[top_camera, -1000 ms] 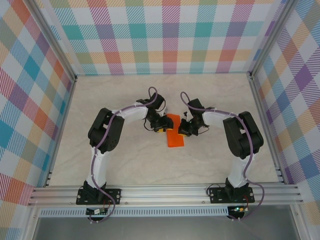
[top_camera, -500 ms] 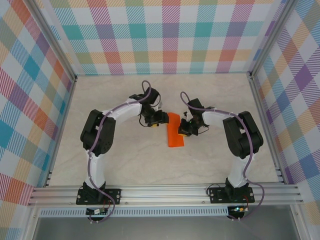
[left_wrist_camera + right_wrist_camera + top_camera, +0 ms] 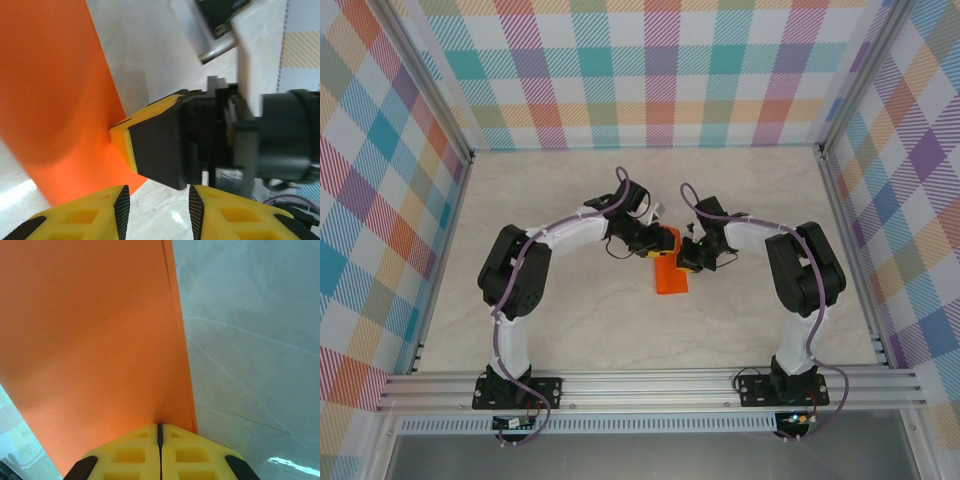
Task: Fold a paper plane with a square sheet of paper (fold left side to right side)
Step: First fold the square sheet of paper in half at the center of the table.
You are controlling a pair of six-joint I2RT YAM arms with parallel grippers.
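Note:
The square sheet of paper [image 3: 671,276] lies folded into a narrow orange strip on the table, two layered edges along its right side [image 3: 90,330]. My right gripper [image 3: 688,258] is shut, its tips [image 3: 160,432] resting on the paper near that edge, with nothing seen between them. My left gripper [image 3: 655,243] hovers open over the strip's far end, bare table between its tips [image 3: 157,215]. In the left wrist view the paper [image 3: 50,100] fills the left side, and the right gripper's fingers [image 3: 150,145] touch its edge.
The marble-look table [image 3: 570,320] is ringed by checkered walls [image 3: 650,70] and an aluminium rail [image 3: 650,385] at the near edge. Both arms bend inward and nearly meet at the table's middle.
My left gripper drew back to the left, then came right again over the paper's far end. The right gripper and the paper stayed put.

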